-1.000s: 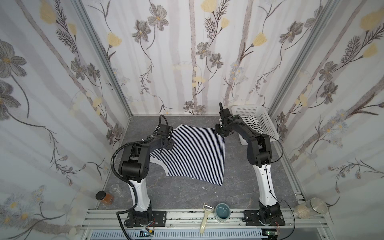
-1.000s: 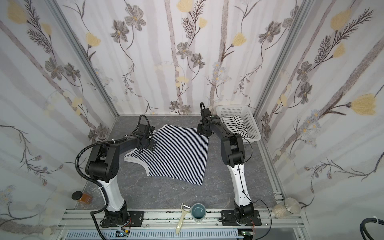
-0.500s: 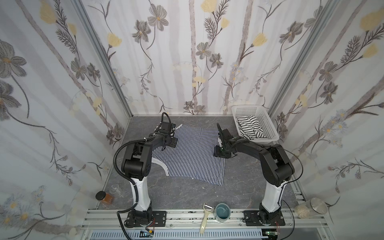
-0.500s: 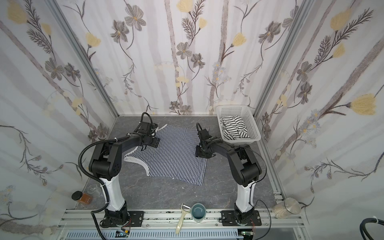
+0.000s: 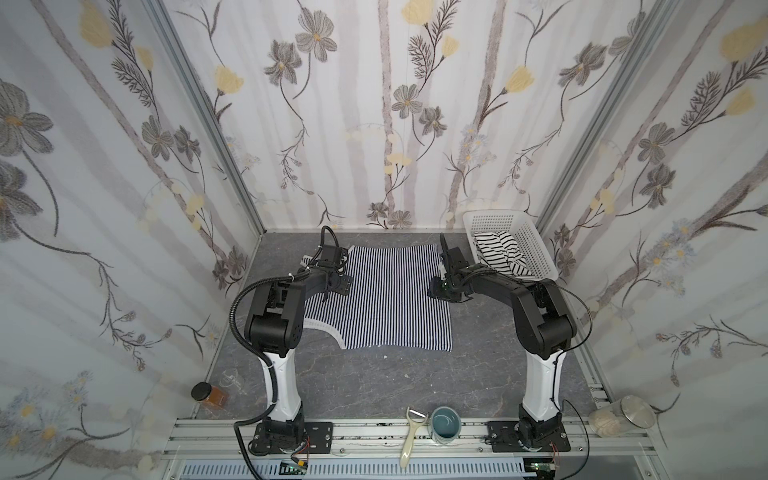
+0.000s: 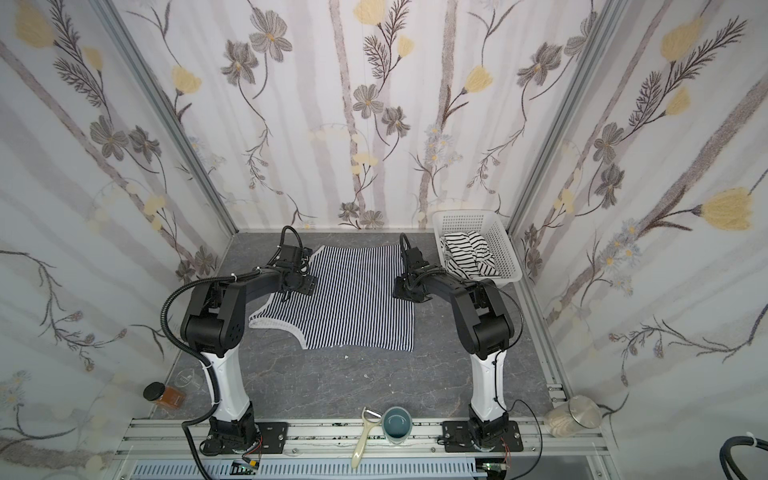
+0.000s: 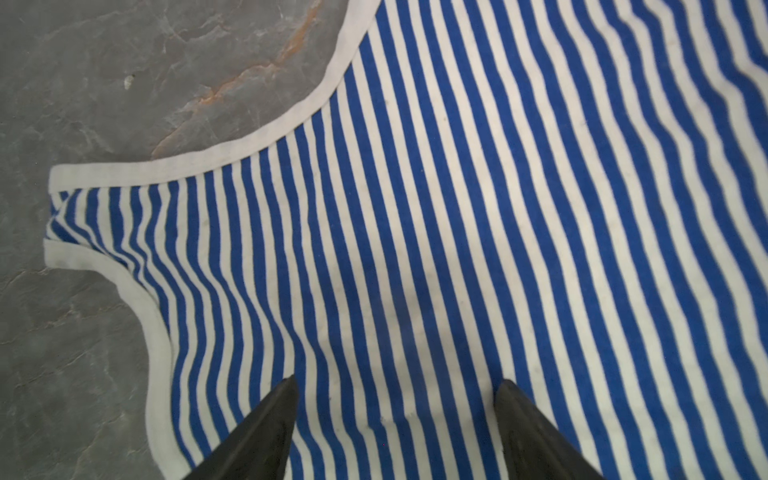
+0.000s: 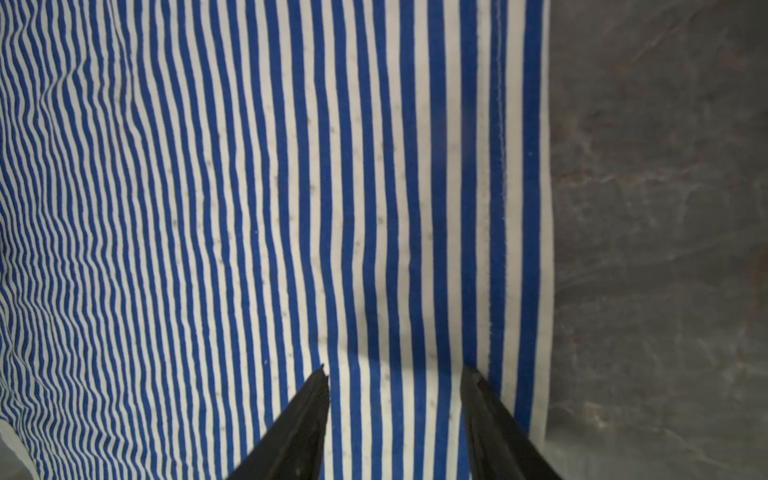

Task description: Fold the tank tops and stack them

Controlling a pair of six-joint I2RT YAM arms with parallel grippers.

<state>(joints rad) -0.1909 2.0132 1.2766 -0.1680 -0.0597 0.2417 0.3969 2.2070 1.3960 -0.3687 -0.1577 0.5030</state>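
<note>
The fine navy-and-white striped tank top [image 5: 390, 299] [image 6: 353, 299] lies spread flat on the grey table. My left gripper [image 5: 327, 293] [image 6: 291, 291] hovers low over its left side near the armhole. In the left wrist view the gripper [image 7: 397, 382] is open over flat stripes, beside the white-trimmed shoulder strap [image 7: 83, 199]. My right gripper [image 5: 440, 291] [image 6: 405, 293] sits at the top's right edge. It is open [image 8: 395, 372] just inside the hem [image 8: 540, 208], holding nothing. The wide-striped black-and-white tank top [image 5: 498, 253] [image 6: 467, 253] lies crumpled in the basket.
A white perforated basket [image 5: 536, 245] stands at the back right corner. Along the front are an amber jar [image 5: 208, 397], a peeler [image 5: 411, 436], a teal mug [image 5: 444, 424] and a lidded glass jar [image 5: 623, 417]. Papered walls close three sides.
My right gripper has come back from the top's far right corner to the middle of its right edge, the arm folding in. The left gripper has barely moved.
</note>
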